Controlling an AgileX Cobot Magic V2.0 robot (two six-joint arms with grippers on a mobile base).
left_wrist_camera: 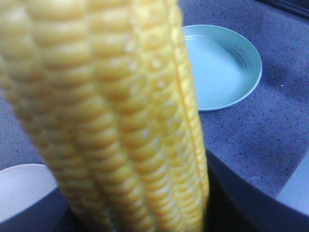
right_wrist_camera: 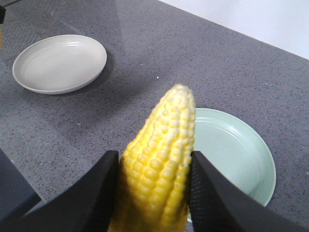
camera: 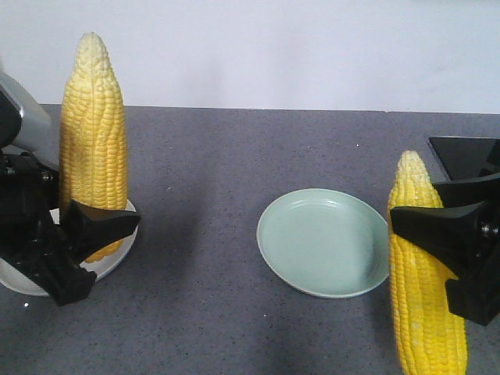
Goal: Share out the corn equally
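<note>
Front view: left claw (camera: 98, 234) clamps left cob (camera: 94, 133) above white plate (camera: 16, 283); right claw (camera: 426, 234) clamps right cob (camera: 426, 312) near green plate (camera: 269, 234) rim.

Open strip of tabletop (camera: 203, 195) between the white plate (right_wrist_camera: 60, 63) and the green plate (camera: 324, 242); I see nothing standing in it. Left lane is blocked: left gripper (camera: 92, 226) is clamped on the left cob (camera: 94, 133), upright and tall, close by the white plate. Right gripper (camera: 428, 223) grips the right cob (camera: 426, 320) upright just beside the green plate's right rim, crowding that edge. Green plate is reachable from above and from its left. Black block (camera: 461, 152) sits at the far right.
</note>
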